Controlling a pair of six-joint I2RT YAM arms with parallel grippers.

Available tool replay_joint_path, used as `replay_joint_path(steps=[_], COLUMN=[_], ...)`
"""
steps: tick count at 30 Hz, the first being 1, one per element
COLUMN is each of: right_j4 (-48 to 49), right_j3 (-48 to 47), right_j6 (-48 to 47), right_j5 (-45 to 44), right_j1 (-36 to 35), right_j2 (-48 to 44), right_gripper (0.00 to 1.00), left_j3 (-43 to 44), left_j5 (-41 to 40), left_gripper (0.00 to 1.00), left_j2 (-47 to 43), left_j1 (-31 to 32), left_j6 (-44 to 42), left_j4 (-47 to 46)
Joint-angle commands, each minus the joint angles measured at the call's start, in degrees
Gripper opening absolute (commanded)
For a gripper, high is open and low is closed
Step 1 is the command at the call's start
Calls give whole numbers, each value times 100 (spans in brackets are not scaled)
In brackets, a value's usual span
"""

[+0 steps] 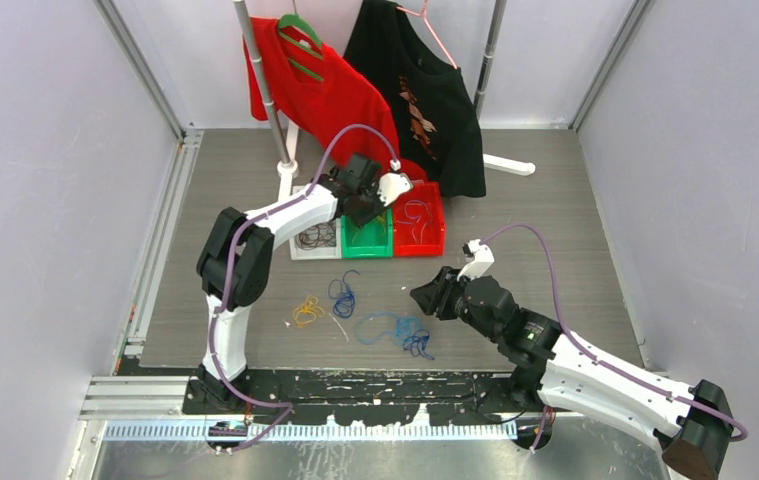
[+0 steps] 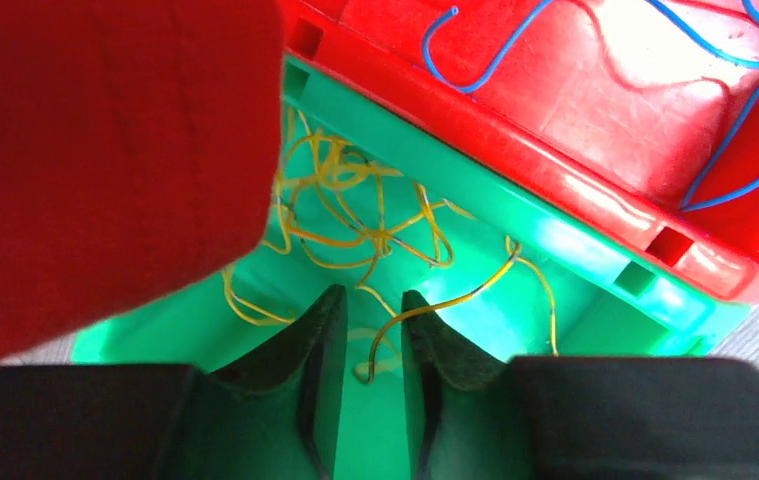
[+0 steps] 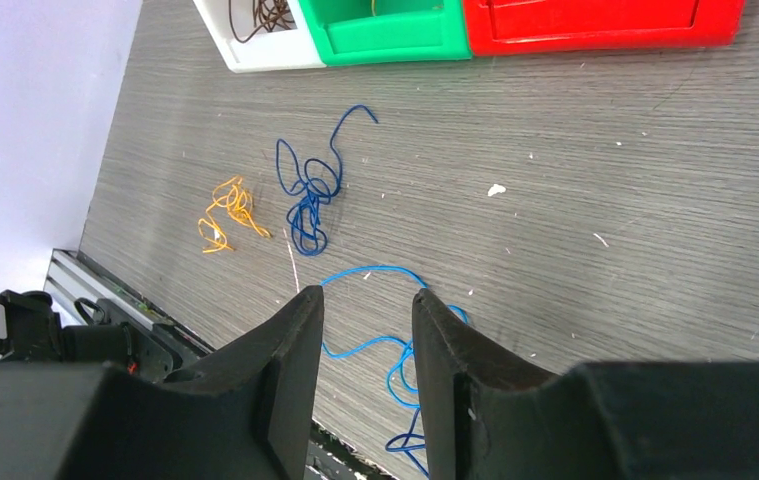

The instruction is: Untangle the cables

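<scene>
We see the cables split between the table (image 1: 565, 220) and three bins at its far side. On the bare table lie three separate bundles: an orange-yellow clump (image 1: 307, 312) to the left, a dark blue tangle (image 1: 345, 295) just beside it, and a light blue cable (image 1: 400, 332) nearer the arm bases. None of the three touches another. The left gripper (image 2: 373, 300) hangs over the green bin (image 2: 595, 290). Its jaws stand a narrow gap apart, above a loose nest of yellow strands (image 2: 355, 215) on the bin floor. One yellow strand runs up through that gap, though we cannot tell from the wrist view whether it touches either pad. The red bin (image 2: 555, 150) sits against the green one and holds a thin blue wire (image 2: 745, 110). The white bin (image 1: 300, 250) on the other side of the green one holds dark strands (image 1: 317, 238). A blurred red cloth (image 2: 105, 150), probably the hanging shirt, fills the left of that wrist view. The right gripper (image 3: 367, 300) hovers above the table with its jaws slightly parted and holding nothing, and the light blue cable lies below it and off to one side.
</scene>
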State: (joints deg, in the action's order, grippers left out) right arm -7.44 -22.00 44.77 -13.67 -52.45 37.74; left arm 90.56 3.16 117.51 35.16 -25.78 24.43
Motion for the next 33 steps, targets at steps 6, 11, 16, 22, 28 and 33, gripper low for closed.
replay_joint_path(steps=[6,11,16,22,28,33], right_j4=[-55,-158,-198,-258,-12,123], right_j3=[-465,-502,-579,-840,-1126,-1204], right_j6=[-104,-146,-201,-414,-584,-584], right_j5=[-57,-89,-108,-109,73,-39], right_j1=[-16,-16,-20,-15,-19,-18], right_j2=[-109,-200,-158,21,678,911], right_gripper=[43,43,44,53,58,57], left_j3=[505,854,1807,2560,445,-1606], left_j5=[356,1170,2314,2429,2124,2044], left_gripper=[47,61,94,98,94,82], left_j2=[-590,-746,-743,-1129,-2561,-3565], left_j1=[-26,-27,-130,-423,-675,-703], left_j6=[155,143,-168,-343,-1065,-1484], left_j4=[1117,1915,3349,4648,5083,4625])
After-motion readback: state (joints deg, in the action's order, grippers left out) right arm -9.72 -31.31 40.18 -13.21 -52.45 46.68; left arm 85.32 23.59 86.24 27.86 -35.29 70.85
